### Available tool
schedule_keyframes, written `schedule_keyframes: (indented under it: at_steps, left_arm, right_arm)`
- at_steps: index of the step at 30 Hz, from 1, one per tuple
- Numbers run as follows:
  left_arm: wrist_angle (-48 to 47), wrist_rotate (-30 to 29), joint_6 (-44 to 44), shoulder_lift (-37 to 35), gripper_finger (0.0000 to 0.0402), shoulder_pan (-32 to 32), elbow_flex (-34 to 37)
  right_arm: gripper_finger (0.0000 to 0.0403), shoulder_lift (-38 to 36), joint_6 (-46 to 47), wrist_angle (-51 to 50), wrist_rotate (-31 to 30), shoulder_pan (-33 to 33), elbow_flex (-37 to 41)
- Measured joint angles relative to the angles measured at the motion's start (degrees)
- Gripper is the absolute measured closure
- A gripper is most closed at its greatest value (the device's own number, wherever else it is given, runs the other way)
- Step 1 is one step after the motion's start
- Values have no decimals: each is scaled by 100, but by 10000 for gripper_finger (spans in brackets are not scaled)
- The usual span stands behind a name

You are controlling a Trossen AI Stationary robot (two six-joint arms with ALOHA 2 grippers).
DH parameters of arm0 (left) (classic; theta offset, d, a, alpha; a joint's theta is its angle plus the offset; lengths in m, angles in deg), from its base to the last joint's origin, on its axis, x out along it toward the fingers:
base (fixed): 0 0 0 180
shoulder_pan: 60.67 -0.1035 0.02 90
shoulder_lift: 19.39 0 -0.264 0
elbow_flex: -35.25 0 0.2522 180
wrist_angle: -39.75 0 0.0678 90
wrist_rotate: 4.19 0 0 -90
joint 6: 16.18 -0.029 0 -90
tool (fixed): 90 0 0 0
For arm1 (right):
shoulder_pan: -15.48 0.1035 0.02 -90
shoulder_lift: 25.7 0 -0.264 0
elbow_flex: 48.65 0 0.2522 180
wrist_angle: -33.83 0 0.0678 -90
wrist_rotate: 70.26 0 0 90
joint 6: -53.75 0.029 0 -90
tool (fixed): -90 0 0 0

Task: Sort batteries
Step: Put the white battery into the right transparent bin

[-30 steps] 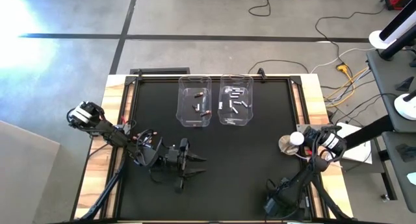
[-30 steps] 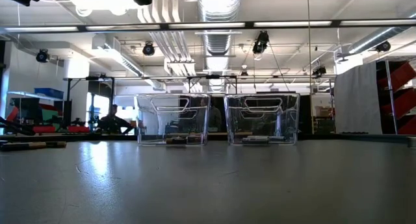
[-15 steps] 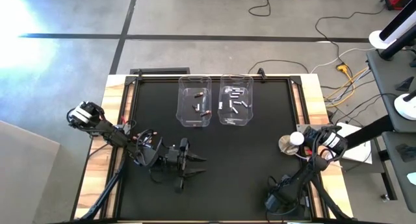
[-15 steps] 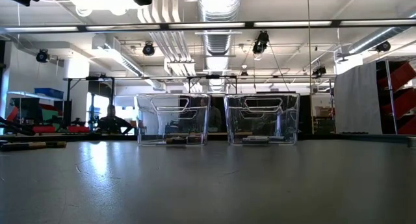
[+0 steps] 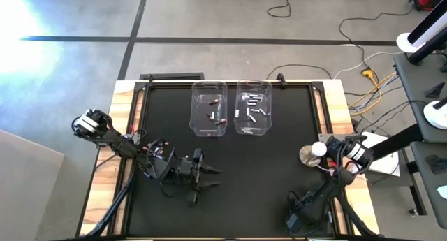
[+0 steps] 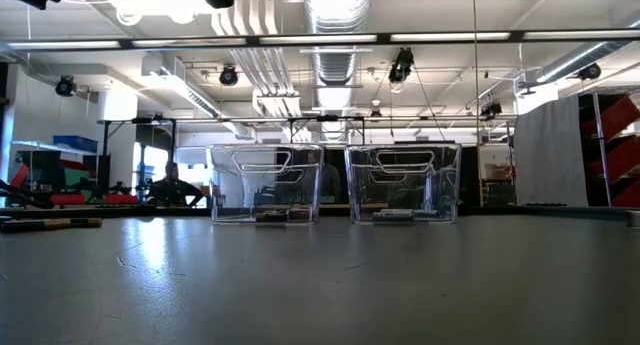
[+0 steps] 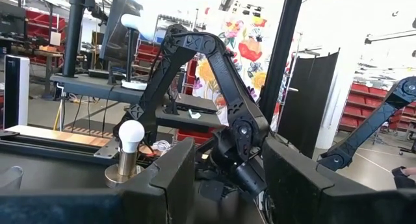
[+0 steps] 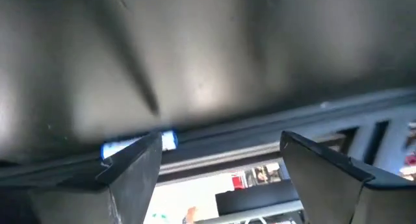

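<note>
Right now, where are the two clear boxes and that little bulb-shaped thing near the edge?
left bin point(image 5: 209, 126), high view, bare floor.
right bin point(image 5: 253, 130), high view, near wall.
white bulb point(image 5: 318, 149), high view, its round top.

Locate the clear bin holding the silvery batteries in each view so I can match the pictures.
High view: right bin, beside the left bin, at the table's far side.
Low view: right-hand bin, centre distance.
Left wrist view: not in it.
Right wrist view: not in it.
Shared landmark: the two bins side by side.
</note>
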Motion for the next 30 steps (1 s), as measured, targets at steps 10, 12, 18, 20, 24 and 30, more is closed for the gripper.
schedule_keyframes:
  at_steps: [10, 12, 18, 20, 24, 30]
  left_arm:
    - [0, 0, 2, 0, 242, 0, 0]
    - [0, 2, 0, 0, 242, 0, 0]
    - [2, 2, 0, 0, 242, 0, 0]
    - [2, 1, 2, 0, 242, 0, 0]
    - [2, 2, 0, 0, 242, 0, 0]
    - [2, 0, -11, 0, 242, 0, 0]
  right_arm:
    - [87, -15, 155, 322, 59, 250, -174]
    - [82, 0, 256, 500, 81, 365, -133]
    - [78, 11, 508, 526, 124, 474, 13]
    - [82, 11, 465, 514, 122, 473, 48]
    - [91, 11, 357, 361, -10, 404, 79]
    - [96, 4, 166, -123, -436, 290, 9]
